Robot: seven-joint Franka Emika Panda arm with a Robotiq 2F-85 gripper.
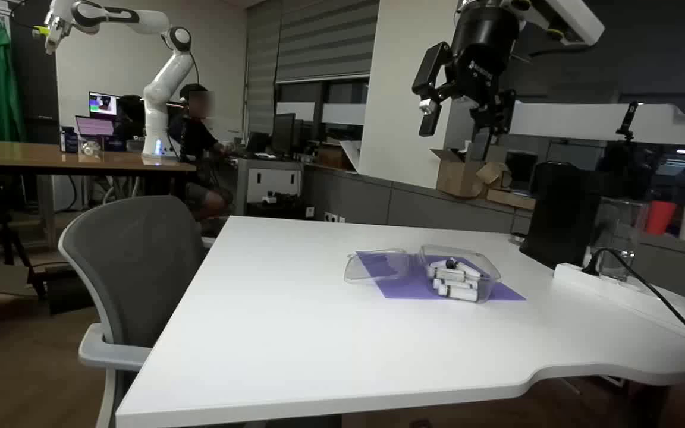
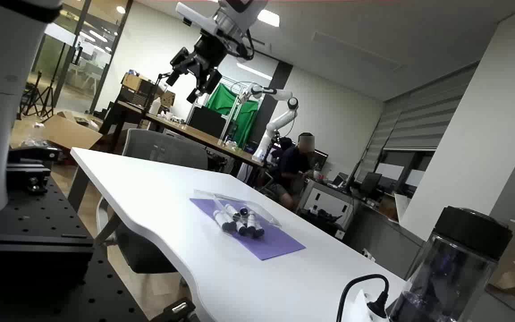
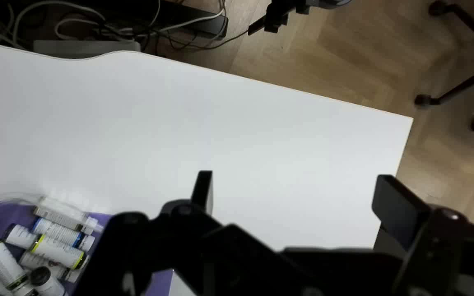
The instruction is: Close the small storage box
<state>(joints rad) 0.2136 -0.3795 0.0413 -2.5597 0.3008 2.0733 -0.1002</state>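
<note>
My gripper [image 3: 294,190] was wide and empty; I judged the lid [image 1: 378,267] needed lifting by outer edge, over the box [image 1: 489,286].

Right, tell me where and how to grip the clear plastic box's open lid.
I'd pinch the lid by its edge farthest from the clear plastic box, probably with the open gripper coming from above: the lid looks thin and lies opened out beside the box, leaving that edge exposed.
</note>
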